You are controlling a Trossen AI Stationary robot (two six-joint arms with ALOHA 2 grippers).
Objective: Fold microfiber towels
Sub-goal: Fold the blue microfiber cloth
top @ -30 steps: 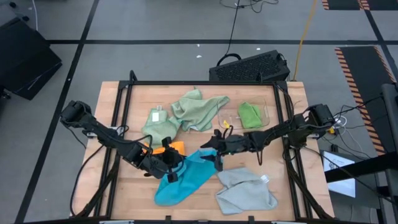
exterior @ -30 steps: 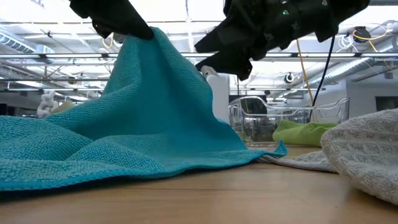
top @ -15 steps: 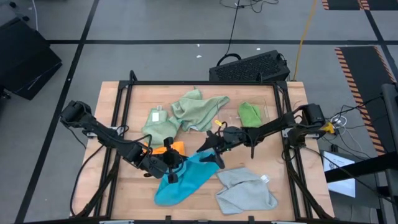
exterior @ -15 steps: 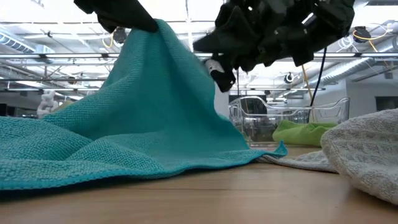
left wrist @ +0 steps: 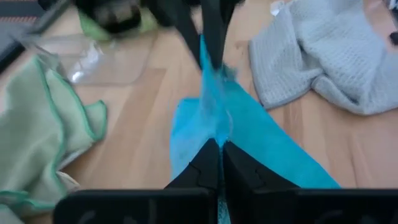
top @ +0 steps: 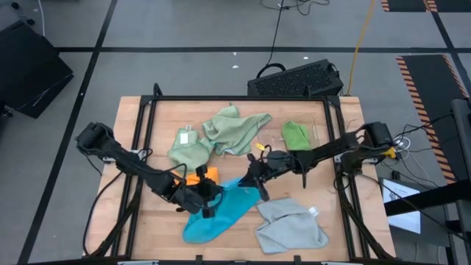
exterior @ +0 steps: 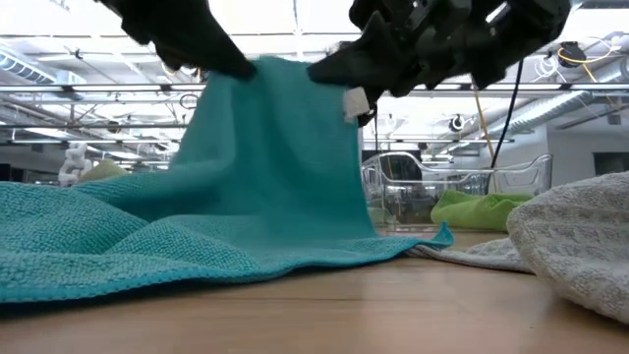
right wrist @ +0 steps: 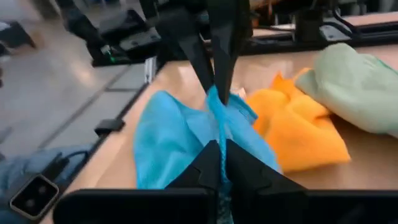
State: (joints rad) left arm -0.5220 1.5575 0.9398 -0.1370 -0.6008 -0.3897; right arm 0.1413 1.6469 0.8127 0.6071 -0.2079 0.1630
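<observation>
The blue towel (top: 221, 210) lies near the front middle of the desk (top: 147, 118), half lifted: both arms pinch its upper edge and hold it off the wood like a small tent, the rest trailing down toward the front edge. The left gripper (top: 204, 197) is clenched on one corner — its own wrist view shows the dark fingers pressed together with blue cloth rising between them. The right gripper (top: 259, 184) is clenched on the neighbouring corner, where a white care tag (exterior: 354, 101) sticks out in the low view.

The orange towel (top: 203, 174) lies just beside the left gripper, touching the blue cloth. The grey towel (top: 291, 224) sits crumpled at the front right, close to the blue one's trailing edge. Two sage green towels (top: 221, 136) are heaped toward the back, and a bright green towel (top: 296, 135) rests in the clear tray (top: 315, 131) at the back right.

The step in hand looks like spreading the cloth before the first fold. To do it well, the two arms should draw apart until the held edge is taut and level, lift enough to shake out the bunched lower part, then lay it flat on bare wood — clear of the orange and grey cloths, so neither is dragged along or caught in the fold.
</observation>
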